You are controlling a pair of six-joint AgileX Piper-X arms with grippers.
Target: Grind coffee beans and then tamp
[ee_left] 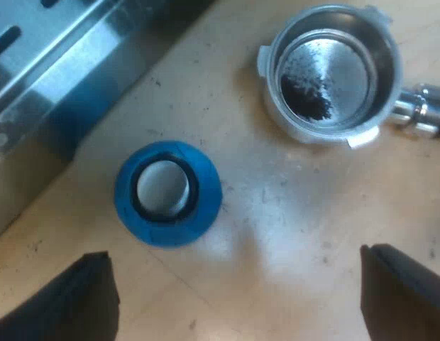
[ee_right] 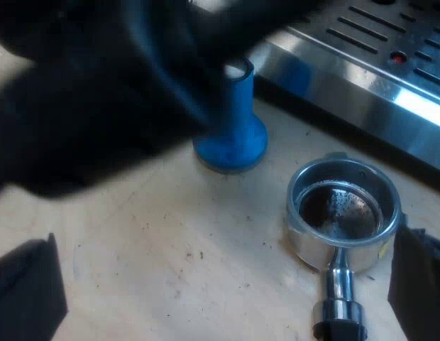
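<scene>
Two wide, empty grippers: my right gripper (ee_right: 223, 291) nearest the holder (ee_right: 344, 213), handle (ee_right: 338, 302) toward it; left gripper (ee_left: 241, 298) over the tamper (ee_left: 167, 193).

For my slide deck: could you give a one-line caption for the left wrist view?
Open left end effector above the standing blue tamper and the loose metal holder, few grounds inside.

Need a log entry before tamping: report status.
Left gripper over blue tamper, jaws open. Right gripper near loose holder, jaws open. Holder holds few grounds. Nothing blocking.
</scene>
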